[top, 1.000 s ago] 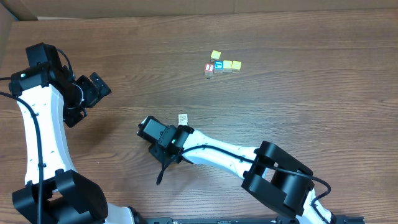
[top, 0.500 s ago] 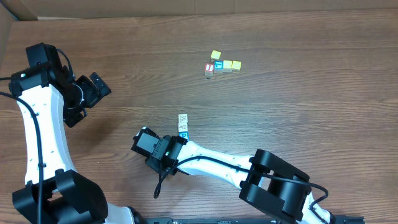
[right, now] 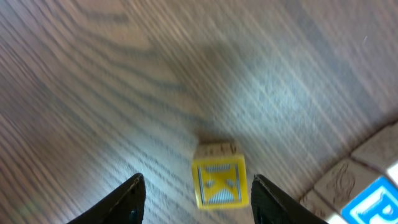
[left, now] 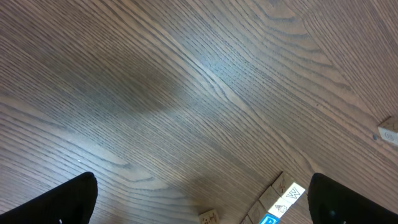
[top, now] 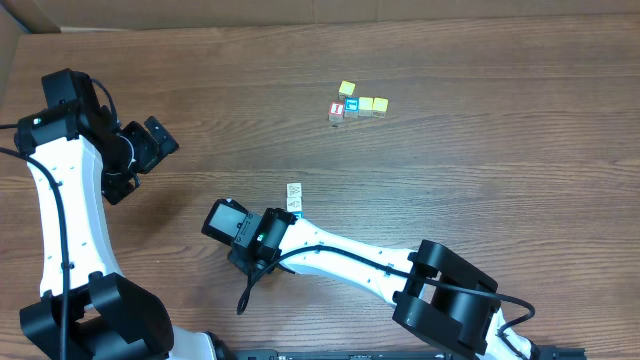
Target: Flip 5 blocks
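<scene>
The whole table is seen from straight above in the overhead view, with the blue P block near mid-frame. In the left wrist view the blue P block is seen obliquely, from farther off, at the bottom edge. In the right wrist view the blue P block is seen close up at the lower right corner.

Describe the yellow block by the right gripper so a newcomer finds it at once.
On the wooden table, follow the right arm to the right gripper at its end. Between its open fingers lies the yellow block. Unlike the cream blocks and blue P block nearby, it is yellow and stands apart.
</scene>
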### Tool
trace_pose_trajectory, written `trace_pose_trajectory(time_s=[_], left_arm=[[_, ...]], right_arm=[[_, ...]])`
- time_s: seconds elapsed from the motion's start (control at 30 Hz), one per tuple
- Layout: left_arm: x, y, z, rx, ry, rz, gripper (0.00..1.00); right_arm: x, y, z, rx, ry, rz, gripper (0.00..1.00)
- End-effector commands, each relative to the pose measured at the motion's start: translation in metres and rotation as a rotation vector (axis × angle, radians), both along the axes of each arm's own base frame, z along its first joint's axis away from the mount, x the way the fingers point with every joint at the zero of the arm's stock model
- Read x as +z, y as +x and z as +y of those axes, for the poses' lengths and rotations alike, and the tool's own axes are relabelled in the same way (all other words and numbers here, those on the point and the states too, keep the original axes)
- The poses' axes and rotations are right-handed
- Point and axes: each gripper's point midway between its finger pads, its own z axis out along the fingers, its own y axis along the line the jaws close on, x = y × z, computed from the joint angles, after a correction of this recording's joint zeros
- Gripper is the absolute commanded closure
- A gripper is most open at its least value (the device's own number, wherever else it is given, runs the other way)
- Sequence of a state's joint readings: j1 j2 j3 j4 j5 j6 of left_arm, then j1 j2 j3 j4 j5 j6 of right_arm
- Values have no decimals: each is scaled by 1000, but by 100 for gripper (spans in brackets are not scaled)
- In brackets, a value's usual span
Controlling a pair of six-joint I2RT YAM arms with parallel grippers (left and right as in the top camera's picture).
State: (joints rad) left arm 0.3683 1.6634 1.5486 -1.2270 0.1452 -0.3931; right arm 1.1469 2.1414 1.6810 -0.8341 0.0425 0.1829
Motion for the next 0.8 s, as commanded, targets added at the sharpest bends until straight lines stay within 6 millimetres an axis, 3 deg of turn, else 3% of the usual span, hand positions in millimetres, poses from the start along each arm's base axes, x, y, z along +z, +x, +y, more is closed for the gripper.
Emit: trace_pose_trajectory(time_s=[0.0, 0.1, 0.27, 0.67, 0.77], left_arm=[[-3, -1, -2, -2, -5, 8, 0], [-3, -1, -2, -2, -5, 8, 0], [-3, -1, -2, -2, -5, 8, 0], [-3, -1, -2, -2, -5, 8, 0], [-3, -1, -2, -2, -5, 8, 0]], right_arm=[[2, -6, 1, 7, 8, 42, 42], [1, -13, 1, 20, 4, 68, 41], [-1, 3, -2, -7, -19, -15, 41], [-34, 21, -9, -40, -91, -87, 42], [-36, 21, -10, -40, -96, -84, 53]])
